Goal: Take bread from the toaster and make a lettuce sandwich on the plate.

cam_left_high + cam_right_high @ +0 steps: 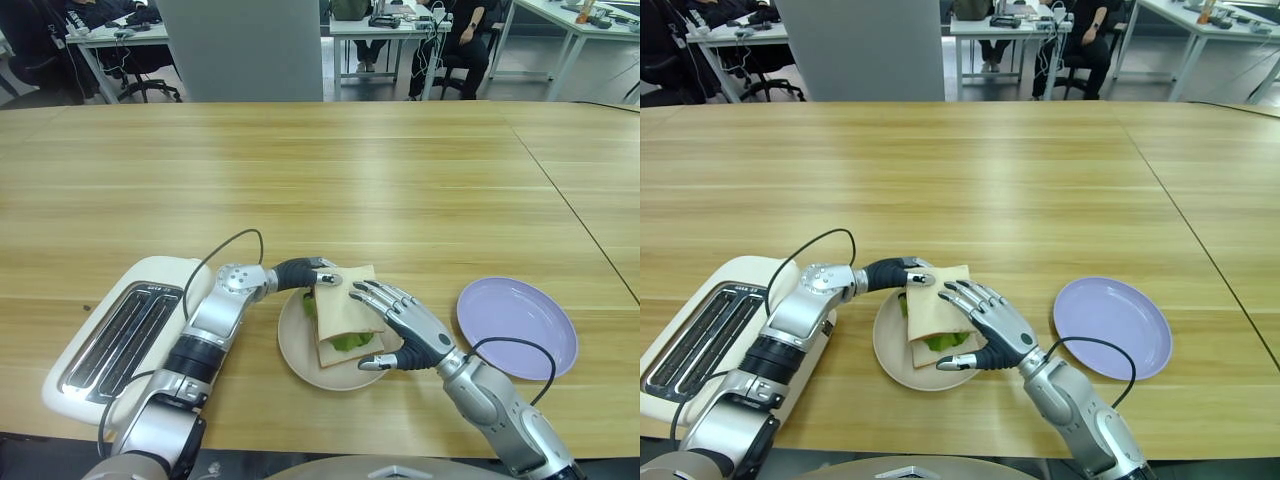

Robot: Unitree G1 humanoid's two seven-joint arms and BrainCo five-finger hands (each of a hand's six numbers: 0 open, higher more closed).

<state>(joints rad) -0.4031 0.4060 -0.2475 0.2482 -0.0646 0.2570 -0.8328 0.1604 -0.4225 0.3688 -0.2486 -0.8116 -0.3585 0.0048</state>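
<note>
sandwich on beige plate | left hand, right hand both touching it

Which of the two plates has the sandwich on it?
The beige plate beside the toaster holds the sandwich; the purple plate sits apart to its right.

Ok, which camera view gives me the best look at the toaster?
The left eye view. There the toaster lies whole inside the picture at the table's near left, with both slots along its top in plain sight. The right eye view shows the same toaster and its slots, but the picture's left edge cuts off its near end.
</note>
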